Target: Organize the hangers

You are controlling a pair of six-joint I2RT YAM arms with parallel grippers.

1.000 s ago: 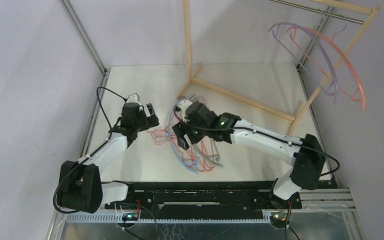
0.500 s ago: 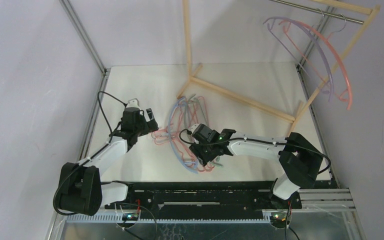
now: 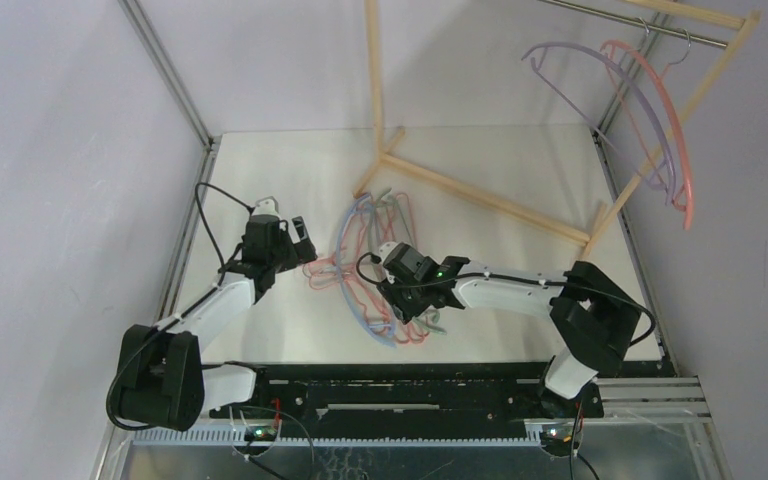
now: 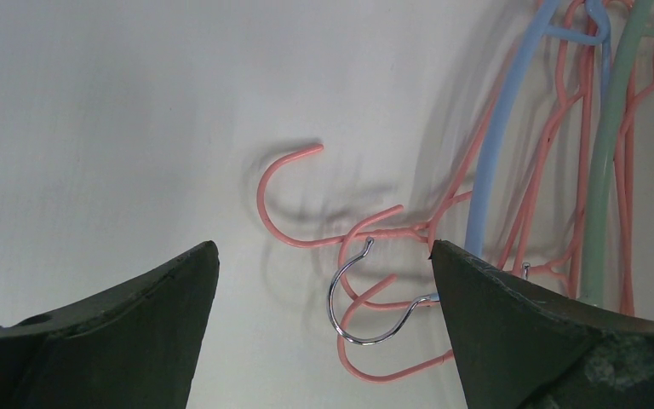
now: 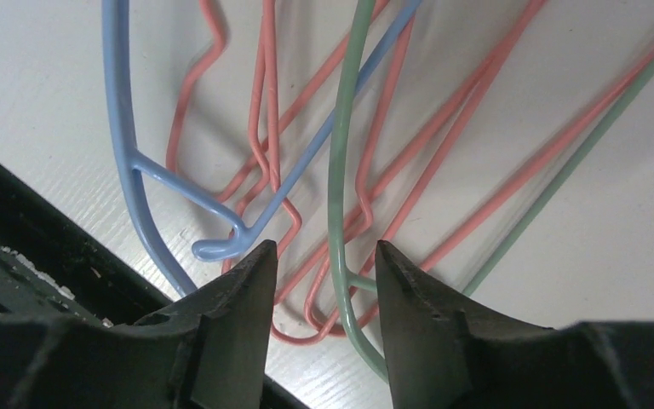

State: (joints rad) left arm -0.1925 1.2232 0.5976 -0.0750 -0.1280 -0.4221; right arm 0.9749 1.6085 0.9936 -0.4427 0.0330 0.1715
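Note:
A tangled pile of hangers (image 3: 365, 268) lies on the white table: pink wire ones, blue ones and a grey-green one. My left gripper (image 3: 297, 240) is open at the pile's left edge. In the left wrist view it (image 4: 324, 256) hovers over a pink hook (image 4: 277, 192) and a metal hook (image 4: 366, 298). My right gripper (image 3: 412, 302) is over the near end of the pile. In the right wrist view it (image 5: 325, 251) is open, with pink wire (image 5: 468, 111) and the grey-green hanger (image 5: 338, 170) between the fingertips. A blue hanger (image 5: 119, 128) lies left of them. A lilac hanger (image 3: 572, 46) and a salmon hanger (image 3: 682, 150) hang on the rail.
The pale wooden rack frame (image 3: 480, 195) stands at the back right of the table, its metal rail (image 3: 640, 22) at the top right. A black bar (image 5: 17, 221) runs along the table's near edge just beside the right gripper. Metal posts border the table.
My right gripper has moved a little toward the near end of the pile and come down low. The two hung hangers swing a little. The left gripper shifted slightly.

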